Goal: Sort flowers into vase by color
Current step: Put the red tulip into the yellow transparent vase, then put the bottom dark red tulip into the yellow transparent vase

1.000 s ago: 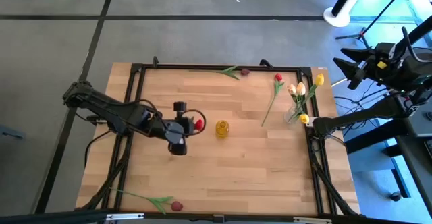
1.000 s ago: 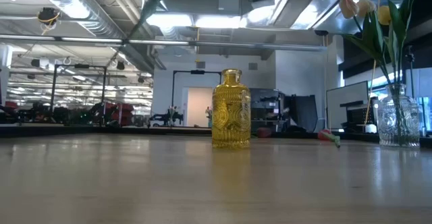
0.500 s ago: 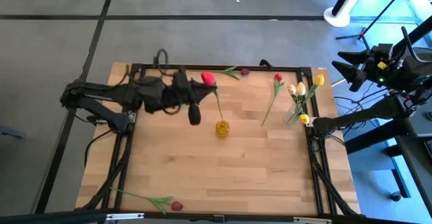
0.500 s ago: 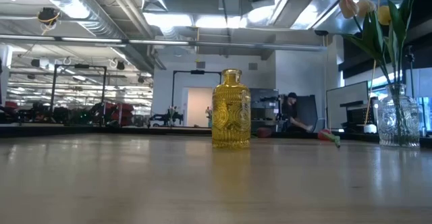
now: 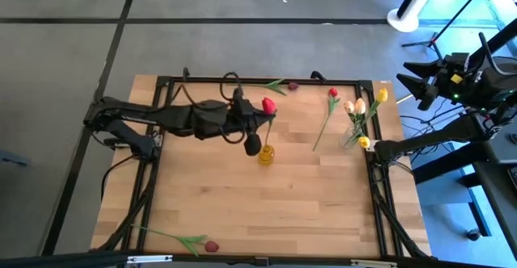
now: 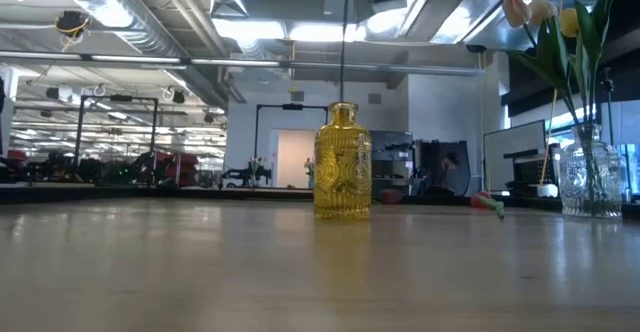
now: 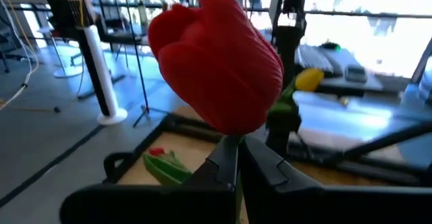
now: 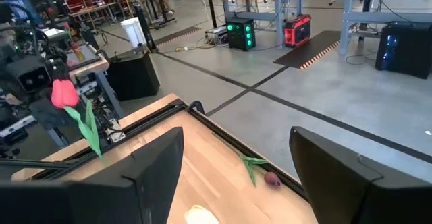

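My left gripper point(image 5: 260, 119) reaches from the table's left to above the yellow glass vase point(image 5: 266, 153) and is shut on a red tulip point(image 5: 268, 105), whose head fills the left wrist view point(image 7: 216, 55). In the low view its thin stem point(image 6: 343, 42) hangs straight down to the yellow vase's mouth point(image 6: 343, 105). A clear glass vase point(image 5: 354, 136) near the right edge holds cream and yellow tulips point(image 6: 545, 17). My right gripper point(image 5: 418, 83) waits open beyond the table's right far corner. My left gripper pinches the red tulip's stem point(image 7: 234, 142) just under the head, between its two fingers point(image 7: 225, 164). The fingers come level from the table's left, across the stem. The tulip is lifted clear and upright, head above the fingers, stem hanging down to the yellow vase's mouth.
A red tulip point(image 5: 329, 110) lies on the table between the two vases. One maroon tulip point(image 5: 281, 85) lies at the far edge, another point(image 5: 194, 241) at the near edge. A black frame point(image 5: 166, 90) rims the table. The near half of the wood is otherwise bare.
My left gripper has swung from the table's left middle toward the far edge, then right toward the yellow vase, carrying the red tulip. The tulip's stem, slanting before, now hangs straight above the vase's mouth.
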Controlling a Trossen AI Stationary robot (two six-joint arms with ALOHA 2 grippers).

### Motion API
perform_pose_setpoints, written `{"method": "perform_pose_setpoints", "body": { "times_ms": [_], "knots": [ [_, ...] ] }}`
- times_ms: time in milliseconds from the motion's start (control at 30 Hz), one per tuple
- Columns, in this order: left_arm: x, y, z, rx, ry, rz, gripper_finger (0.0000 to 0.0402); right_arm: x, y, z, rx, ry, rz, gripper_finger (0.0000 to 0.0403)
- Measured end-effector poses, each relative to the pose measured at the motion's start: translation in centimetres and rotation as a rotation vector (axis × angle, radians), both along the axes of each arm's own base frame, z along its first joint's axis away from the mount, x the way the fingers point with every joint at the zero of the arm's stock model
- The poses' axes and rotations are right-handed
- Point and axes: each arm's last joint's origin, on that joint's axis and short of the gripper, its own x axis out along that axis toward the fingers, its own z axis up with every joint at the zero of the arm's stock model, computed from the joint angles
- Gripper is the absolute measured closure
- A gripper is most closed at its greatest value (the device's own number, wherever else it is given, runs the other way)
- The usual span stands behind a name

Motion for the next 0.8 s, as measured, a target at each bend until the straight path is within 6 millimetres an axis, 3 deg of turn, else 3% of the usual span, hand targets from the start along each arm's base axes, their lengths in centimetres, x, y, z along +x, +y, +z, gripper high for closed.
{"method": "perform_pose_setpoints", "body": {
  "times_ms": [133,333,567,800],
  "knots": [
    [0.0,0.2,0.2,-0.007,-0.02,0.016,0.0401,0.0,0.0,-0.2,0.001,0.017,0.007,0.0132],
    [1.1,-0.5,-2.3,-0.029,0.079,-0.053,0.0391,0.0,0.1,-0.3,0.022,0.029,0.045,0.0132],
    [0.9,-0.9,-5.7,-0.142,0.305,-0.14,0.0321,0.5,0.4,-0.4,0.048,0.047,0.127,0.0132],
    [-2.3,-2.8,-5.5,-0.237,0.68,-0.183,0.0242,0.9,0.5,-0.4,0.046,0.064,0.126,0.0132]
  ]
}}
